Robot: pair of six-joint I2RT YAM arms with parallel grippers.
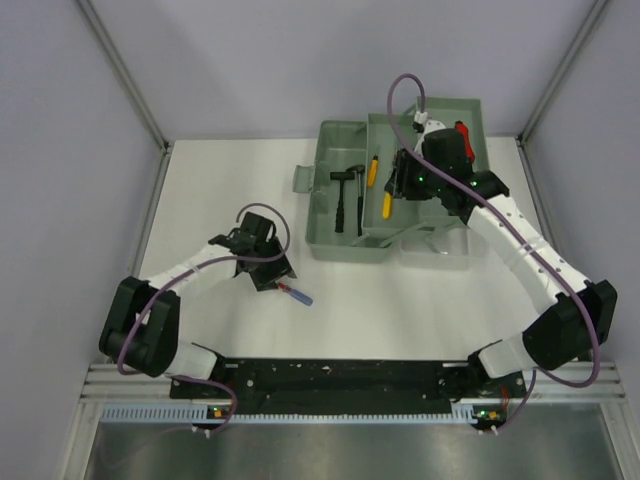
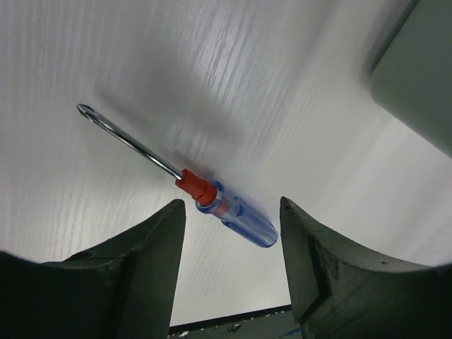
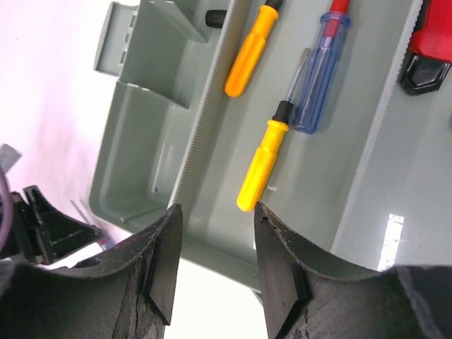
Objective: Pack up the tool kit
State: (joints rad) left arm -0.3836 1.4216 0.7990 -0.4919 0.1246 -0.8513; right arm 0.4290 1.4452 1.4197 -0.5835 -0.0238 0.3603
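Observation:
The grey-green tool kit (image 1: 340,235) lies open at the back right of the white table. In it are a small black hammer (image 1: 347,182), yellow-handled screwdrivers (image 3: 263,166) (image 3: 248,53), a blue screwdriver (image 3: 321,78) and red pliers (image 3: 431,49). My right gripper (image 3: 217,208) hovers open over the box's near tray with nothing between its fingers. Another blue-handled screwdriver with a red collar (image 2: 236,220) lies flat on the table left of the box. My left gripper (image 2: 232,206) is low over it, open, one finger on each side of the handle without touching it.
A corner of the tool kit (image 2: 417,78) is at the upper right of the left wrist view. A latch tab (image 1: 303,178) sticks out from the box's left side. Grey walls with metal posts close in the table on both sides.

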